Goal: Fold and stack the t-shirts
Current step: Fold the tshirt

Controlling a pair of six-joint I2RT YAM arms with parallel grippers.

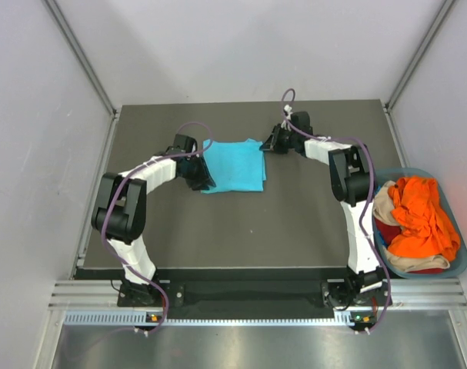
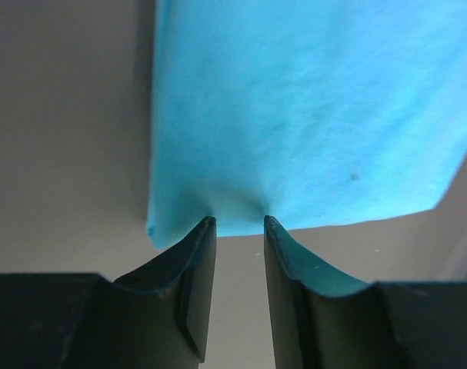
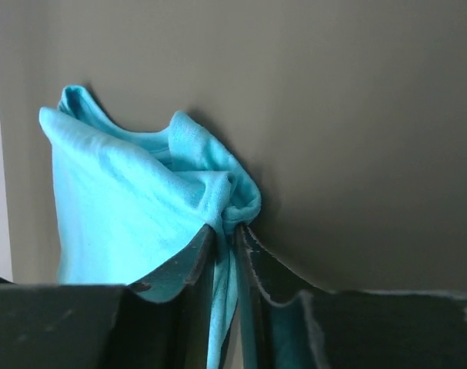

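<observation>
A bright turquoise t-shirt (image 1: 237, 165) lies folded into a rough square on the dark table (image 1: 295, 223). My left gripper (image 1: 205, 175) is at the shirt's left edge. In the left wrist view its jaws (image 2: 238, 219) stand apart, their tips against the slightly puckered edge of the cloth (image 2: 310, 108), with bare table showing between them. My right gripper (image 1: 270, 144) is at the shirt's far right corner. In the right wrist view it (image 3: 225, 229) is shut on a bunched fold of the turquoise cloth (image 3: 118, 192), lifted slightly.
A blue-grey basket (image 1: 458, 265) stands off the table's right side, beside the right arm. It holds an orange t-shirt (image 1: 421, 215) on top, with beige (image 1: 383, 201) and red (image 1: 388, 232) cloth under it. Grey walls close in the table's back and sides.
</observation>
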